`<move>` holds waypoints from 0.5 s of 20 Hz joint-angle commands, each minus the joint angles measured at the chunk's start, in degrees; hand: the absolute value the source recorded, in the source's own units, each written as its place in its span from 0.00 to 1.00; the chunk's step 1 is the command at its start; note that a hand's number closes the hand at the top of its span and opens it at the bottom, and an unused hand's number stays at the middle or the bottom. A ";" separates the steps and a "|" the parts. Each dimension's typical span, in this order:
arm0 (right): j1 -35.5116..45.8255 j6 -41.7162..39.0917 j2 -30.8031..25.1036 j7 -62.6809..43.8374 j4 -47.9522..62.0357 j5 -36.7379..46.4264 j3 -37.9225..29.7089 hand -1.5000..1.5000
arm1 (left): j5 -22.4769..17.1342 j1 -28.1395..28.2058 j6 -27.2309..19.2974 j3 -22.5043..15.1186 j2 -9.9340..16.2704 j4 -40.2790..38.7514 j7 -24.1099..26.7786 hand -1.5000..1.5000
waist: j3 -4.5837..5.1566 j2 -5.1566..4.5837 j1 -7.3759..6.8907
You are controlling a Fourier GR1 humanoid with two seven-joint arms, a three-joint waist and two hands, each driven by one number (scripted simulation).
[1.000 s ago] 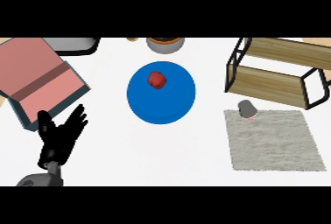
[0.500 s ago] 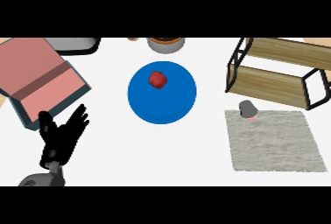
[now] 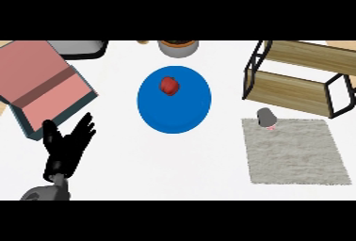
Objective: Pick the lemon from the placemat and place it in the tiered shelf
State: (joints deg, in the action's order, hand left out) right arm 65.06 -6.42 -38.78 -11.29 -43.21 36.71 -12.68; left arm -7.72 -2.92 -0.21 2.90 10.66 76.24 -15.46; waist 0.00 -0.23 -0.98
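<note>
A grey placemat (image 3: pixel 295 150) lies at the right of the white counter. On its far left corner stands a small grey rounded object (image 3: pixel 265 117) with a pink underside; no yellow lemon shows. The wooden tiered shelf (image 3: pixel 299 75) with a black frame stands just behind the mat at the upper right. My left hand (image 3: pixel 64 150) rests open at the lower left, fingers up, far from the mat and holding nothing. My right hand does not appear in the head view.
A blue plate (image 3: pixel 173 113) sits in the middle with a red fruit (image 3: pixel 169 85) on its far part. A pink open box (image 3: pixel 42 84) lies at the left. A round pot (image 3: pixel 178 47) and a grey tray (image 3: pixel 80 48) stand along the back.
</note>
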 commanded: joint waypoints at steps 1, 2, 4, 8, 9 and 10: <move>0.80 0.91 -0.83 3.91 3.92 0.36 -0.62 1.00 | 0.21 -2.78 -0.45 0.90 -0.56 -3.26 0.06 0.50 | 0.01 -0.04 0.24; 1.48 2.09 0.55 4.59 5.82 0.76 -0.31 1.00 | 0.14 -1.10 0.89 0.73 0.39 -1.53 0.60 0.50 | 0.00 -0.07 -0.08; 1.02 0.63 -1.74 5.53 7.21 2.98 1.30 1.00 | -0.61 -0.60 0.23 0.30 0.05 2.26 -3.47 0.50 | -0.02 -0.06 -0.19; 3.40 4.48 -0.12 -0.01 6.49 -1.83 -4.95 1.00 | 0.70 0.11 -0.74 -0.15 -0.54 2.34 -1.95 0.50 | -0.02 0.10 0.08; 2.07 4.38 -1.16 0.66 6.28 -3.17 -6.45 0.00 | 1.17 -0.61 -1.38 -0.11 -0.90 1.39 -1.64 0.50 | -0.02 0.13 0.53; 2.94 7.48 0.57 -0.53 6.89 -3.92 -7.79 0.00 | 1.61 0.93 -1.14 -1.05 -2.12 0.87 0.76 0.50 | -0.01 0.02 0.13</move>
State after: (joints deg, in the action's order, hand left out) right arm 67.37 -3.16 -39.53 -9.82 -37.14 35.84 -16.14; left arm -6.90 -2.66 -0.82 2.59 9.77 77.50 -16.24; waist -0.01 -0.18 -0.86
